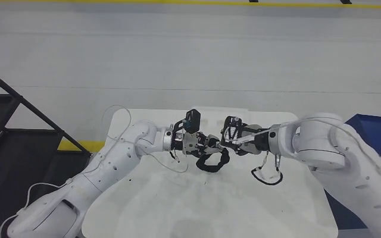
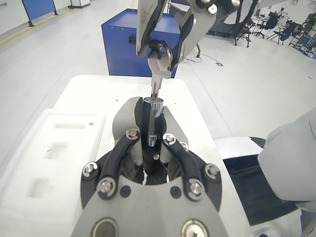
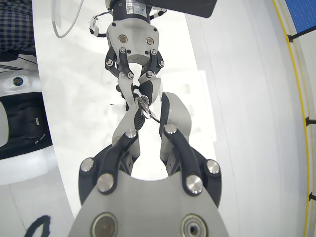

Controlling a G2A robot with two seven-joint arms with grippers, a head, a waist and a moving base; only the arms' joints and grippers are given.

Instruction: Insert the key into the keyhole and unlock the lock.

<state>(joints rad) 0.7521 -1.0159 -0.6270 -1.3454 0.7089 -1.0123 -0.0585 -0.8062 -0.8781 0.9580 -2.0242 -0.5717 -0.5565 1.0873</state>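
Note:
My left gripper [image 2: 150, 110] is shut on the lock [image 2: 154, 107], a black cable lock with a chrome cylinder whose keyhole end faces away from the wrist. Above the table's middle, my right gripper [image 2: 159, 56] is slightly open around the head of a silver key [image 2: 160, 66]. The key's tip sits in the keyhole, and most of the blade is still outside. In the right wrist view the key [image 3: 146, 110] is between my right gripper's parted fingers, meeting the lock [image 3: 143, 98] held by the left gripper [image 3: 139, 94]. From above, the lock's black cable [image 1: 213, 162] loops below both grippers.
A white foam tray [image 2: 37, 149] with rectangular recesses lies on the white table [image 1: 178, 202] beside my left gripper. A blue cabinet [image 2: 128, 45] stands past the table's far edge. A black wire loop [image 1: 266, 177] hangs under the right wrist.

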